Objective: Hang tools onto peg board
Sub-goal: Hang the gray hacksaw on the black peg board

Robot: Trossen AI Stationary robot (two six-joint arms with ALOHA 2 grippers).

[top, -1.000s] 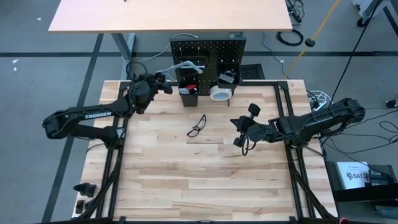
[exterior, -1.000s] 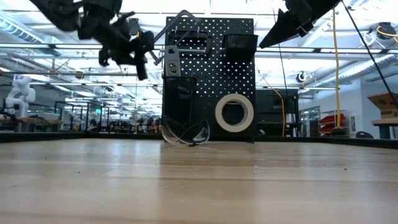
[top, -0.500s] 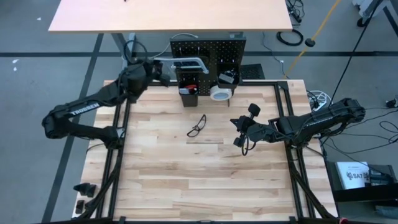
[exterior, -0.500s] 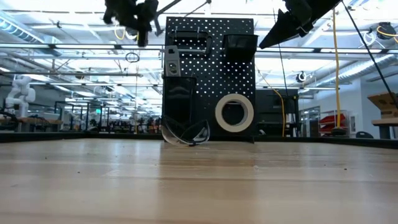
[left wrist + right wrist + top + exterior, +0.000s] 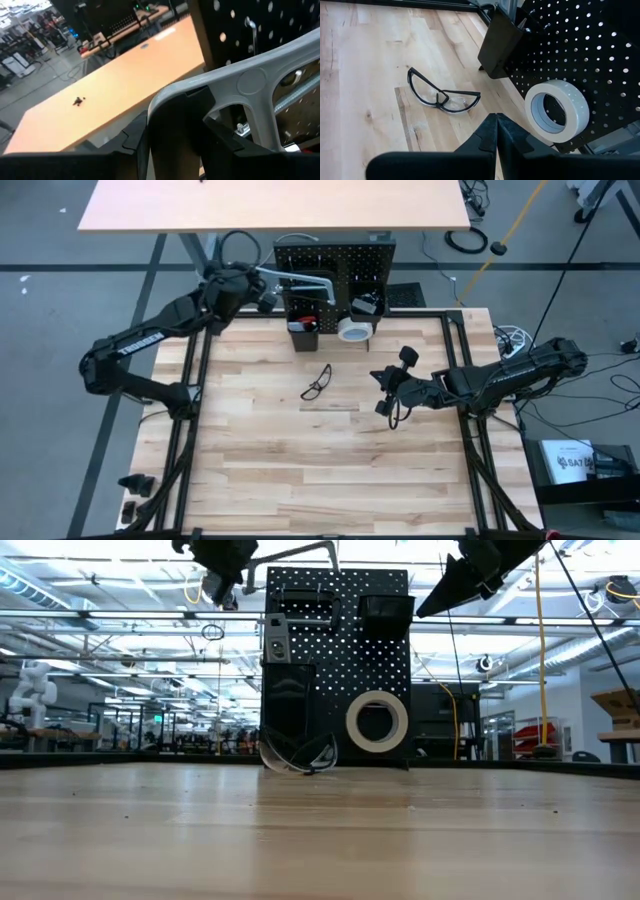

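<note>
My left gripper [image 5: 262,286] is high at the peg board's [image 5: 335,260] upper left corner, shut on a grey hacksaw that reaches along the board's top edge [image 5: 300,550]. The white tape roll [image 5: 377,721] hangs on the board's front. A red-handled tool stands in the left bin [image 5: 304,330]. My right gripper [image 5: 386,394] hovers shut and empty over the table's right middle, pointing at the board. My left gripper pinches the hacksaw's thick grey handle end [image 5: 175,107] between its two fingers [image 5: 220,142]. The fingers come nearly level from the table's left. The hacksaw is lifted clear of the table, and its frame [image 5: 270,70] runs on past the fingers in front of the board's holes.
Black-framed safety glasses [image 5: 317,381] lie on the wood in front of the board, between the two arms. A second black bin [image 5: 365,308] hangs on the board's right half. Bare tabletop [image 5: 330,470] stretches over the near half.
My left gripper has risen from beside the board's left edge to its top corner, rolling as it went. The grey hacksaw rose with it and now lies along the board's top edge. My right arm has kept still.
</note>
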